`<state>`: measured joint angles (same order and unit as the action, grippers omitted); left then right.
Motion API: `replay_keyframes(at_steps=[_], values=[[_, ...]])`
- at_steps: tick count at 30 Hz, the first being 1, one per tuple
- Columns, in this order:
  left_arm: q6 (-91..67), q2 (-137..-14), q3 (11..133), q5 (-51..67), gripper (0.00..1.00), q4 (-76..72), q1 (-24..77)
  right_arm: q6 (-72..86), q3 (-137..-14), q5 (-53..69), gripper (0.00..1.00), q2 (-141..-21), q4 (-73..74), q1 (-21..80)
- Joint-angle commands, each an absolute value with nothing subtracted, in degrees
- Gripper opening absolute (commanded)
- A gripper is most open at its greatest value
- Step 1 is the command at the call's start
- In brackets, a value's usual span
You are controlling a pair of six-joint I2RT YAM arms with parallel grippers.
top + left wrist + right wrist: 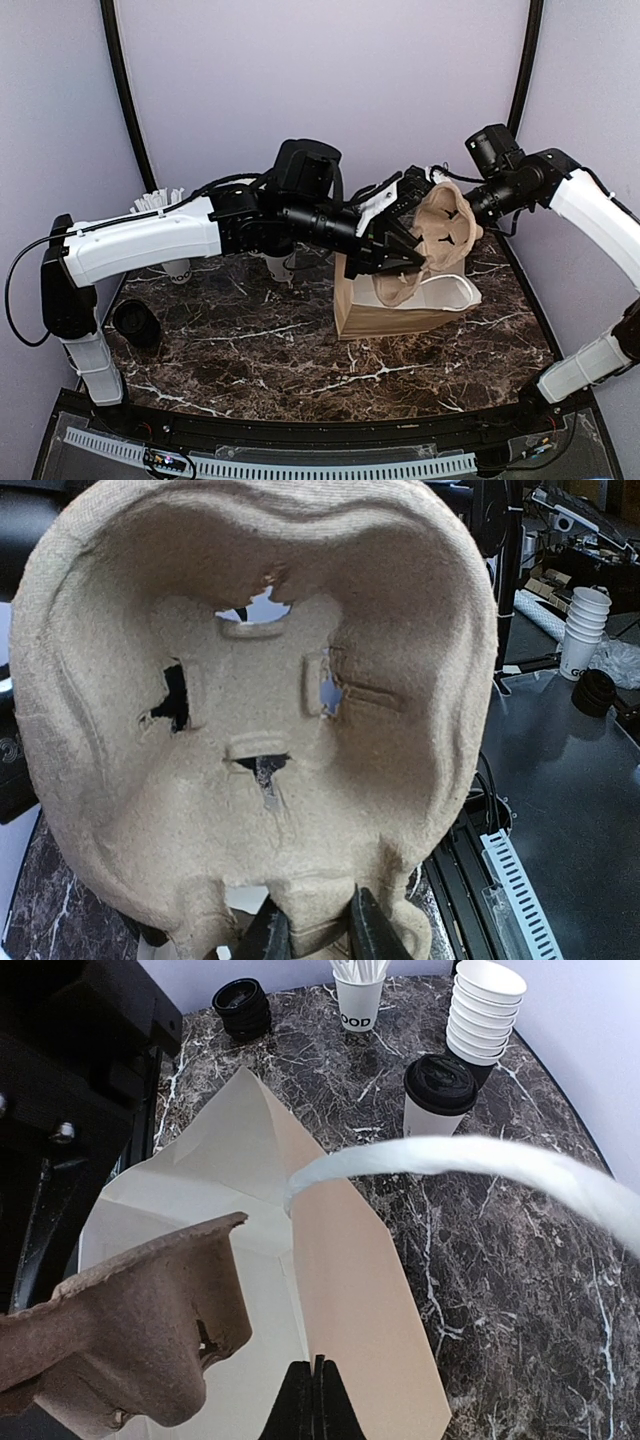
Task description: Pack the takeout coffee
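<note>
The left gripper [320, 935] has its two dark fingers closed on the lower edge of a moulded pulp cup carrier [300, 680]; the carrier is held up in the air and tilted, with its hollow side turned toward the left wrist camera, so it fills almost that whole view; small holes and tears are visible in the bottom of its pockets. In the top view the carrier hangs above the open mouth of the brown paper bag [372, 315], and the left arm reaches across from the left side to it.

The right gripper [315, 1400] has its fingertips pressed together; they sit exactly on the line where the white inside of the bag meets its brown outside, so it looks to be pinching the rim of the bag. A white twisted handle [470, 1155] of the bag curves across the right wrist view, near to the camera.

The bag rests on the dark marble table [300, 370], with its mouth facing up. One takeout coffee [440, 1095], a white cup with a black lid, stands upright on the table outside the bag; just beside it is a stack of lidless white cups [485, 1010]; further away stand a white cup of white sticks [360, 995] and a round black object [240, 1005].
</note>
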<state>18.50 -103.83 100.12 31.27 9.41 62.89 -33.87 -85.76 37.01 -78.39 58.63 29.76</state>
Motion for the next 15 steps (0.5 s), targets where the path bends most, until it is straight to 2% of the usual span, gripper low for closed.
replay_keyframes(at_steps=[1,3,4,5,11,15], values=[[18.91,-103.0,99.36,30.97,0.22,11.0,63.02,-35.31,-84.29,37.77,0.0,-76.63,56.67,30.23],[18.25,-102.17,98.65,31.15,0.22,10.2,63.02,-35.02,-83.89,36.93,0.0,-76.65,56.33,30.23],[17.81,-101.55,98.46,31.13,0.22,9.93,63.06,-34.68,-83.85,36.72,0.07,-76.62,56.13,30.22],[17.61,-101.13,97.87,31.18,0.22,9.43,63.07,-34.37,-83.93,36.35,0.09,-76.67,56.05,30.23],[17.76,-98.81,95.64,28.28,0.22,8.98,63.02,-33.29,-85.21,33.18,0.39,-76.77,55.63,29.49],[17.68,-98.86,95.46,26.47,0.21,10.44,63.04,-32.95,-87.35,33.48,0.49,-76.76,56.67,27.21]])
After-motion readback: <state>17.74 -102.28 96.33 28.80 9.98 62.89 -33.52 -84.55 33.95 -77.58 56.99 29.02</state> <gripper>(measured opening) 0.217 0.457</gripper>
